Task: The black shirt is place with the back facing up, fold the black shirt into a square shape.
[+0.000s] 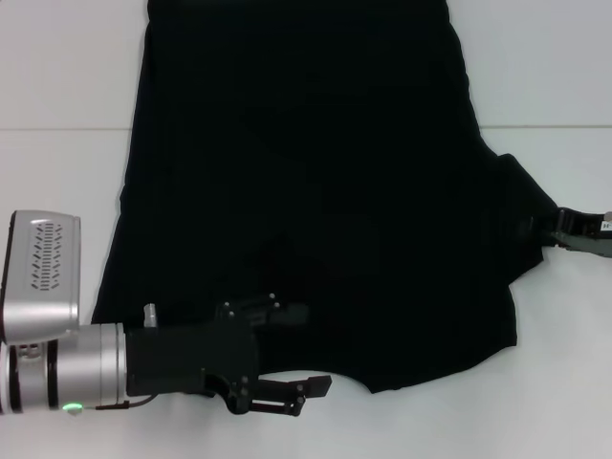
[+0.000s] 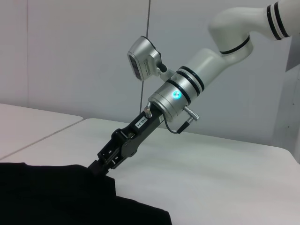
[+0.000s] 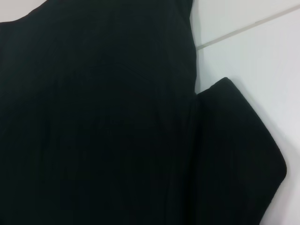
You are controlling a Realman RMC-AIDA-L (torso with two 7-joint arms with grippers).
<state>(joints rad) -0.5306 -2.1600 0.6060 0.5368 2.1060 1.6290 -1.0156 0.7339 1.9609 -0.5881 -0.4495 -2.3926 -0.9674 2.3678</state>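
Observation:
The black shirt (image 1: 306, 182) lies spread flat on the white table (image 1: 57, 76), plain side up, with no lettering showing. Its right sleeve (image 1: 521, 215) sticks out sideways. My right gripper (image 1: 557, 233) is at that sleeve's tip, closing on the fabric edge; the left wrist view shows it (image 2: 99, 168) at the sleeve low over the table. My left gripper (image 1: 316, 349) is open at the shirt's near edge, one finger (image 1: 282, 312) over the fabric and the other (image 1: 304, 390) over bare table. The right wrist view shows the shirt body (image 3: 93, 117) and the sleeve (image 3: 234, 154).
A table seam (image 1: 57, 128) runs across the far half of the table. White table shows left, right and in front of the shirt. A pale wall (image 2: 70, 56) stands behind the table in the left wrist view.

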